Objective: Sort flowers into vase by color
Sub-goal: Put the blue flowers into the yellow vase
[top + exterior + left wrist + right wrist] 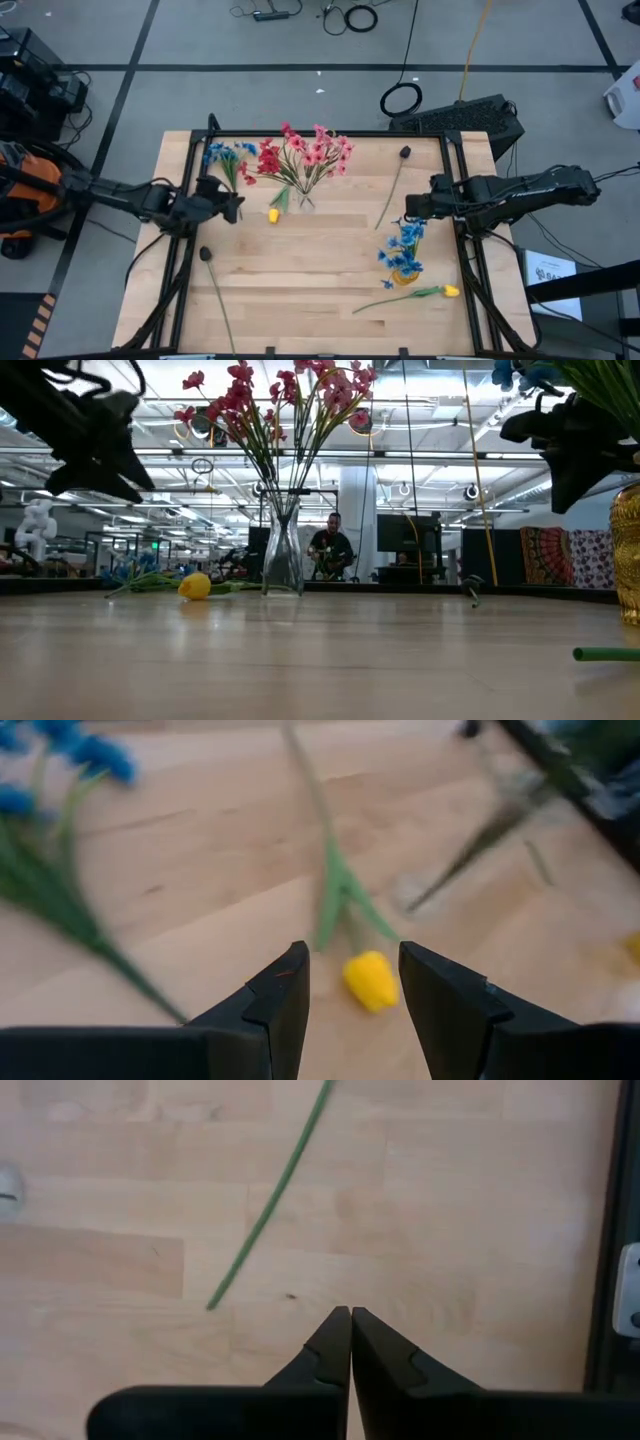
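Centrally, clear glass vase (304,199) on pale wood-plank table (320,290), holding pink sprays (318,152) and red clusters (268,160). Just beside vase: yellow bud (273,215), loose blue cluster (224,155). Well right of vase: gold vase (404,274) with blue clusters (404,250), dark bud (405,152). Left gripper (233,207) jaws apart near yellow bud; right gripper (409,206) jaws together, empty.

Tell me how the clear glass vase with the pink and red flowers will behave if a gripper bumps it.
The clear vase is tall and narrow, with the pink and red flowers fanning wide above it, so it is probably top-heavy and apt to tip. Being glass, it likely slides on the smooth table and could break if knocked over.
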{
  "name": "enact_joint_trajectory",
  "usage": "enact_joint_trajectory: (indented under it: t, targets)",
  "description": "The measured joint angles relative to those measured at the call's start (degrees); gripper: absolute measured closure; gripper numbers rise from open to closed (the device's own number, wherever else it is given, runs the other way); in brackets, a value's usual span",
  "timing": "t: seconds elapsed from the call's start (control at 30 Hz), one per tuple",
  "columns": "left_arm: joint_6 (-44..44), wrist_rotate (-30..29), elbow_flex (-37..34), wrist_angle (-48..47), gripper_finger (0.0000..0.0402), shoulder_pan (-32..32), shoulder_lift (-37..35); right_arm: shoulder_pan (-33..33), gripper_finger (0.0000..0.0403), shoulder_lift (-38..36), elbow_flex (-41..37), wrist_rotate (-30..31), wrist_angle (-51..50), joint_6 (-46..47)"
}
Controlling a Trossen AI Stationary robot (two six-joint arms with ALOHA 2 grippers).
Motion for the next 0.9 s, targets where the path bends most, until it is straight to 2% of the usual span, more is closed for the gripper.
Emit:
enact_joint_trajectory:
  t: [0.27,0.5,0.67,0.9]
  targets:
    - [3.66,11.1,0.0,-0.66,0.024,20.59,4.76,-0.02,0.0399,0.0,0.0,0.25,1.15,0.76]
    - [6.33,21.37,0.0,2.26,0.024,36.69,16.02,-0.02,0.0399,0.0,0.0,0.27,1.65,-1.15]
    - [6.74,23.13,0.02,2.78,0.024,43.68,23.22,-0.04,0.0399,0.0,0.02,0.23,3.28,-4.84]
    - [6.56,23.41,0.02,9.28,0.024,47.72,30.29,-0.04,0.0399,0.0,0.02,0.18,3.73,-9.64]
